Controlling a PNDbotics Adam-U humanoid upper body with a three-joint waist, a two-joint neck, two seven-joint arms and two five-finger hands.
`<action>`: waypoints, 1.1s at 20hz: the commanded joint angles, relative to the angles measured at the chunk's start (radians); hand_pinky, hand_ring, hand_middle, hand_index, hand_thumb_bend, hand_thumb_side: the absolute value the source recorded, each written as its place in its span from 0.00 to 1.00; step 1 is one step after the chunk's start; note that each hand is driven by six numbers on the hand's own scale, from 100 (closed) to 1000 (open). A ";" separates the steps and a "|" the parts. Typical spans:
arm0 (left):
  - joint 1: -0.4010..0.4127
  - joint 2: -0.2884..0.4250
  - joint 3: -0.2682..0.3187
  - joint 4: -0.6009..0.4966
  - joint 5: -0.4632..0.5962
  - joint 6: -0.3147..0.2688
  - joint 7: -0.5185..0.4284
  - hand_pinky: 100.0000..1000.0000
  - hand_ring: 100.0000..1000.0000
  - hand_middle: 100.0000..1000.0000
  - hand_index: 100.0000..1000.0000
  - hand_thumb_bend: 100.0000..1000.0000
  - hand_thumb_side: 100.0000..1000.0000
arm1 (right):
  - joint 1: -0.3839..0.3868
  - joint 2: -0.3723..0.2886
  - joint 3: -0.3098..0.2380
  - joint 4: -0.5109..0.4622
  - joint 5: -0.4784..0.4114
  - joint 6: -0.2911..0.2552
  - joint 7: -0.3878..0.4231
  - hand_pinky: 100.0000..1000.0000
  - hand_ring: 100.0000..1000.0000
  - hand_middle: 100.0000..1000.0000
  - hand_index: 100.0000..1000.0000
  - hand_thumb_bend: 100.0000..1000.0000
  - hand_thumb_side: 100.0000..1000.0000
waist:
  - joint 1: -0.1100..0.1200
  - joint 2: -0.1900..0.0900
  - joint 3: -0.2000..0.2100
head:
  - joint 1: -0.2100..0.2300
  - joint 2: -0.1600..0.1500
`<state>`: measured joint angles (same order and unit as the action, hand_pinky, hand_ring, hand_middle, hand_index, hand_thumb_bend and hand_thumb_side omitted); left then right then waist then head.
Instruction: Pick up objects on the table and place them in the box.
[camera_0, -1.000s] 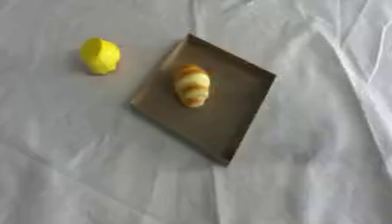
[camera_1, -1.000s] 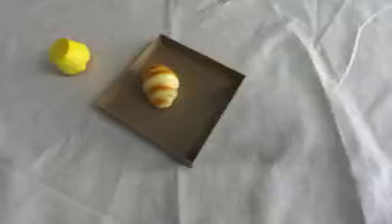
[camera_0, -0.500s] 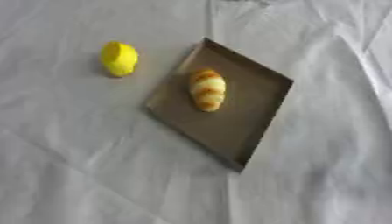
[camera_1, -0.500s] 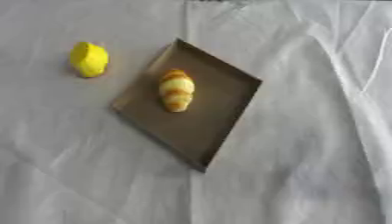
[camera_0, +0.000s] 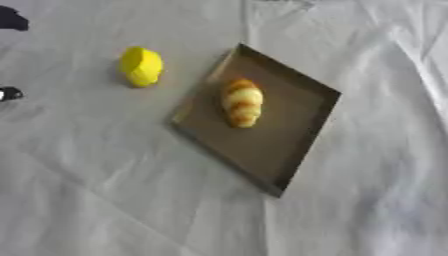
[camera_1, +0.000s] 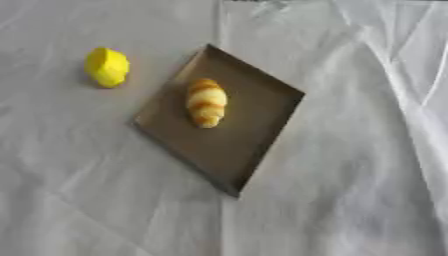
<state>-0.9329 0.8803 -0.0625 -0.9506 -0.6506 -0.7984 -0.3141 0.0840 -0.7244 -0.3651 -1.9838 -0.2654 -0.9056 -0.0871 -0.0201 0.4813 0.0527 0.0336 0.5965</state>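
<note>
Since the earlier frames the whole scene has slid right and down, so the camera tilted; nothing on the cloth shifted. Dark bits of the left hand (camera_0: 10, 93) now peek in at the left edge; I cannot tell its finger state. Right of it lies the lemon (camera_0: 141, 66), roundish, slightly longer left to right, still outside. Farther right, the shallow box (camera_0: 289, 150) holds a croissant (camera_0: 241, 102), lengthwise near-far. Best approach, I judge: close across the lemon's short width.
</note>
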 joint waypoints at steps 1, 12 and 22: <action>-0.043 -0.008 -0.018 0.022 -0.035 -0.109 -0.091 0.93 1.00 0.88 0.94 0.48 0.33 | -0.003 -0.014 -0.001 -0.016 -0.005 0.000 0.011 0.92 0.67 0.73 0.88 0.00 0.52 | 0.003 -0.022 -0.002 | 0.005 -0.011; -0.151 -0.139 -0.042 0.097 -0.034 -0.109 -0.096 0.97 1.00 0.90 0.95 0.35 0.38 | -0.026 -0.011 0.011 -0.016 -0.036 0.046 0.054 0.92 0.67 0.73 0.88 0.00 0.52 | 0.009 -0.023 -0.014 | 0.027 -0.007; -0.180 -0.212 -0.041 0.119 0.059 -0.109 -0.222 1.00 1.00 0.91 0.96 0.34 0.50 | -0.052 -0.009 0.021 -0.016 -0.081 0.104 0.102 0.93 0.66 0.72 0.88 0.00 0.53 | 0.021 -0.021 -0.037 | 0.038 0.001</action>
<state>-1.0912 0.6486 -0.1129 -0.8256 -0.6051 -0.7489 -0.3636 0.0349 -0.7166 -0.3374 -1.9838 -0.3329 -0.8080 0.0095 0.0010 0.4813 0.0171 0.0691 0.5976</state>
